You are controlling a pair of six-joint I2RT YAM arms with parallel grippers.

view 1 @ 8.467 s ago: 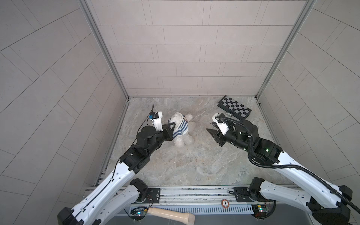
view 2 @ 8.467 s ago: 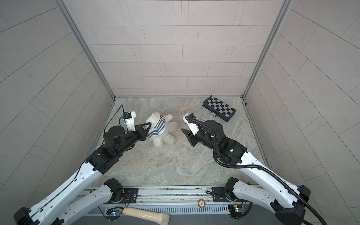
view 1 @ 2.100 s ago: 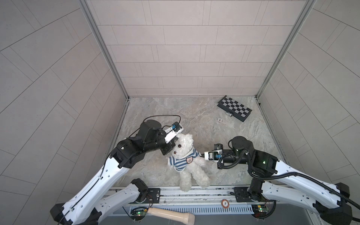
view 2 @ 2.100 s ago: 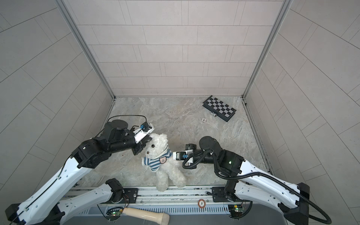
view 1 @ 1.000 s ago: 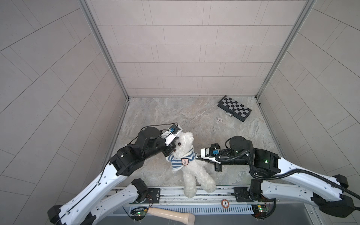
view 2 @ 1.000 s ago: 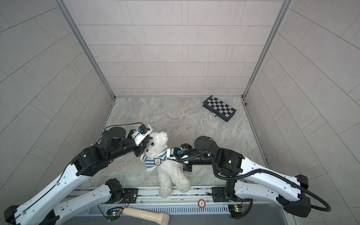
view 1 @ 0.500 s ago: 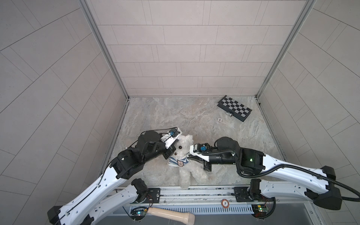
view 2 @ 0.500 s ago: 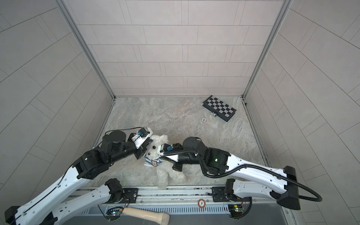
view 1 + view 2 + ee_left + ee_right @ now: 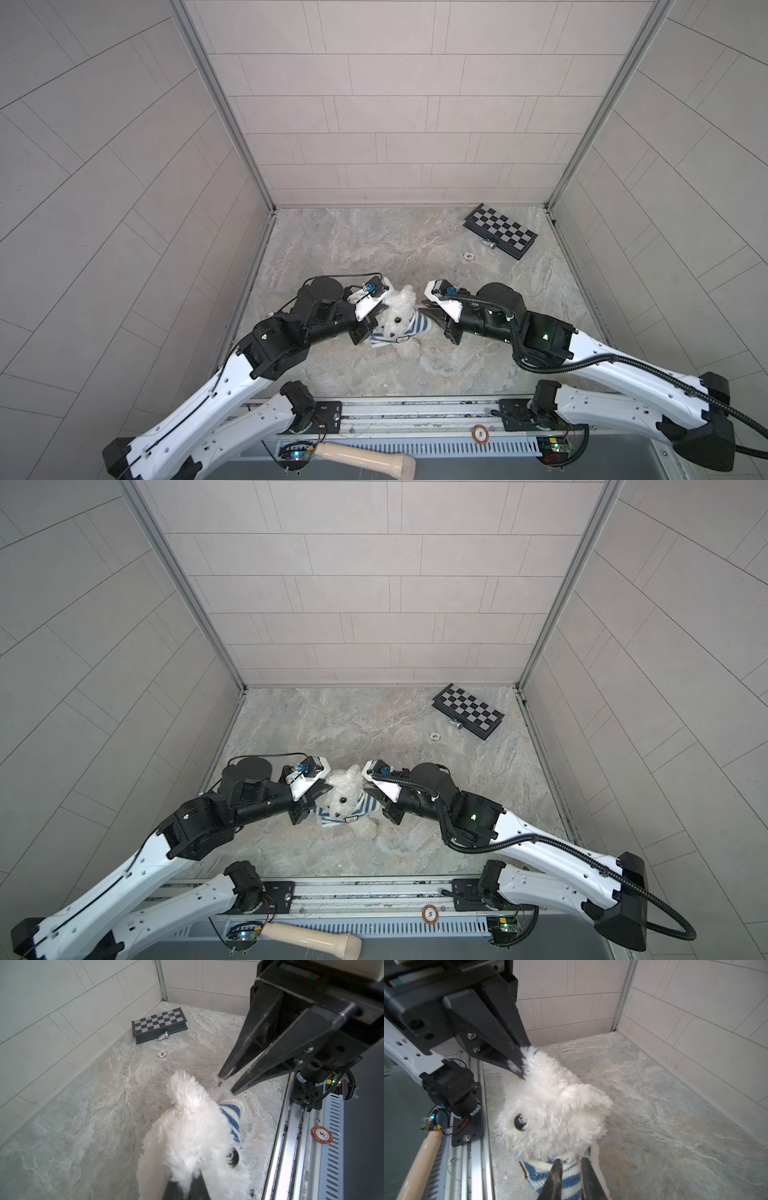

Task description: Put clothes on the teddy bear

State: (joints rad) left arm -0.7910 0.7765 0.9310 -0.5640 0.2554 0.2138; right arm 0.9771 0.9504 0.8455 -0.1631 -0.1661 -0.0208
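The teddy bear (image 9: 397,322) (image 9: 343,798), fluffy and white, sits upright on the marble table near its front middle. It wears a navy-and-white striped shirt (image 9: 417,328) (image 9: 537,1174). My left gripper (image 9: 379,318) (image 9: 188,1178) is shut on fur at the side of the bear's head; the right wrist view shows its tips pinching an ear (image 9: 527,1057). My right gripper (image 9: 428,318) (image 9: 571,1164) is at the bear's other shoulder, open a little, with its fingers (image 9: 556,1176) on either side of the knit sleeve. In the left wrist view the right gripper's (image 9: 226,1084) tips are apart just above that sleeve (image 9: 231,1113).
A folded chessboard (image 9: 500,230) lies at the back right, with a small metal piece (image 9: 491,245) and a poker chip (image 9: 469,256) in front of it. Tiled walls close in three sides. A metal rail (image 9: 415,409) with another chip (image 9: 479,434) runs along the front, and a wooden handle (image 9: 365,459) lies below it.
The bear came down from hanging over the front rail and was moved back, so it now sits on the table. My right gripper's jaws have parted slightly on the sleeve. The left keeps its hold.
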